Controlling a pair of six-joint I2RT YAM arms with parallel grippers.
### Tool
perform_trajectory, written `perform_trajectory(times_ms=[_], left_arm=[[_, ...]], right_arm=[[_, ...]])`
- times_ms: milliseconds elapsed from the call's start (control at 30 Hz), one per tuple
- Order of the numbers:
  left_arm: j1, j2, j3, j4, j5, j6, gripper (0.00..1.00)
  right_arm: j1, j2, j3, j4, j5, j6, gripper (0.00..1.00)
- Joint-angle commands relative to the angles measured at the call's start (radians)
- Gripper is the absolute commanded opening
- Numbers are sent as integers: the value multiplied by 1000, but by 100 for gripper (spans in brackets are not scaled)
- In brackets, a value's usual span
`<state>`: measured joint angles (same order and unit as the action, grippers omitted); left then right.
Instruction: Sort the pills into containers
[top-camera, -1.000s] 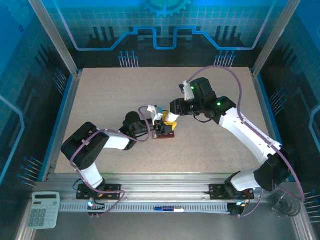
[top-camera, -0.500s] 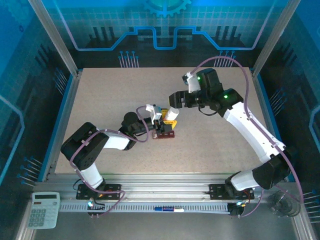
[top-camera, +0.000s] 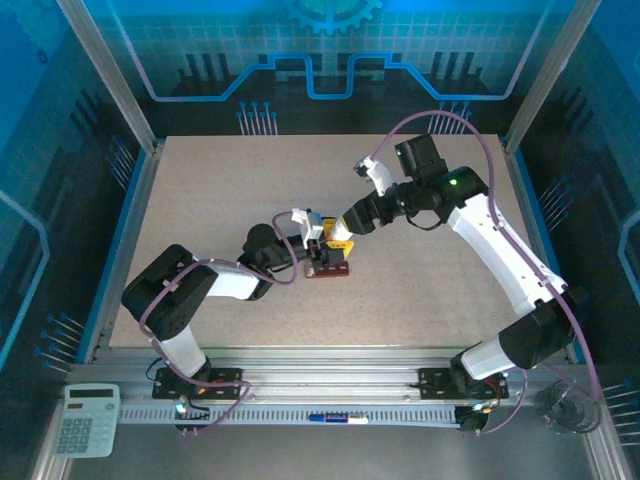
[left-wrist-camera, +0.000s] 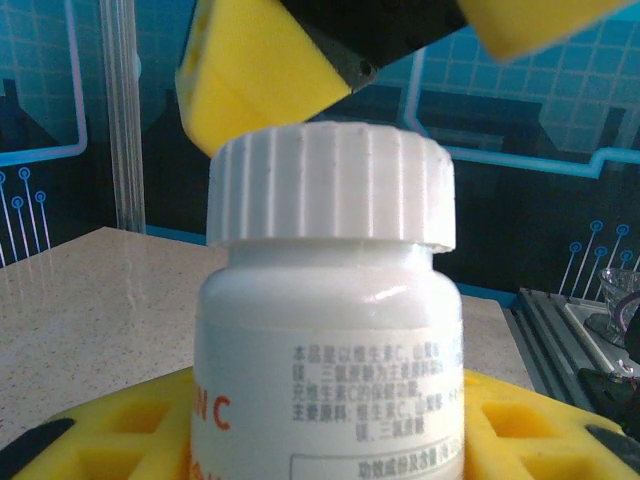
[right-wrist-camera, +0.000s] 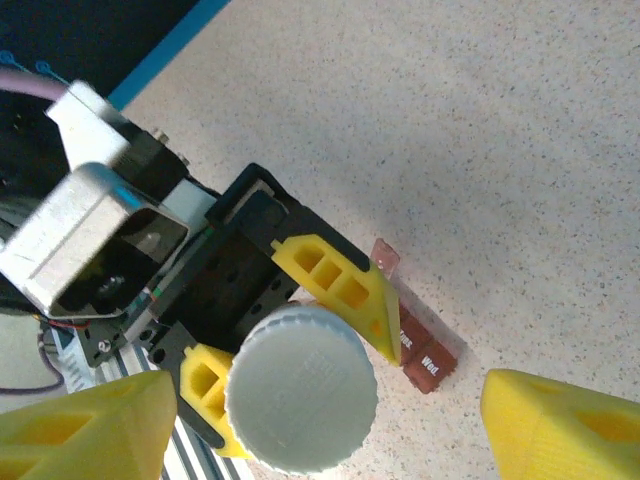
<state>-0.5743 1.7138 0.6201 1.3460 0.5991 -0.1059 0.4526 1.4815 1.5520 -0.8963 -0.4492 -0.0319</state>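
Note:
A white pill bottle (left-wrist-camera: 330, 350) with orange lettering stands upright, and my left gripper (top-camera: 318, 246) is shut on its body, the yellow fingers (left-wrist-camera: 110, 435) flanking it. Its ribbed white cap (right-wrist-camera: 300, 400) is on. My right gripper (right-wrist-camera: 320, 440) hovers open straight above the cap, its fingers (right-wrist-camera: 560, 430) wide of the cap and not touching it. The containers (right-wrist-camera: 425, 358), a reddish-brown strip with day labels, lie on the table just beside the bottle, also near the table's middle (top-camera: 328, 268). The pills are out of view.
The speckled table (top-camera: 220, 190) has free room all round the two grippers. A calculator (top-camera: 88, 420) lies off the table at the near left. A glass vessel (top-camera: 570, 408) stands off the table at the near right.
My right gripper has gone from shut to open over the bottle cap, and its wrist has turned, with the arm nearly in place. The left gripper has kept its hold on the bottle.

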Motion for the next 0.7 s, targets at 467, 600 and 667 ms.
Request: perform_trajectory(times_ms=[467, 600, 667], left_arm=[[-1, -31, 18, 54, -2, 3, 0], [-2, -31, 17, 54, -1, 4, 0], [-2, -31, 17, 54, -2, 4, 0]], right_arm=[[36, 51, 36, -44, 19, -50, 72], [37, 49, 32, -28, 15, -37, 70], [36, 46, 30, -21, 16, -31, 68]])
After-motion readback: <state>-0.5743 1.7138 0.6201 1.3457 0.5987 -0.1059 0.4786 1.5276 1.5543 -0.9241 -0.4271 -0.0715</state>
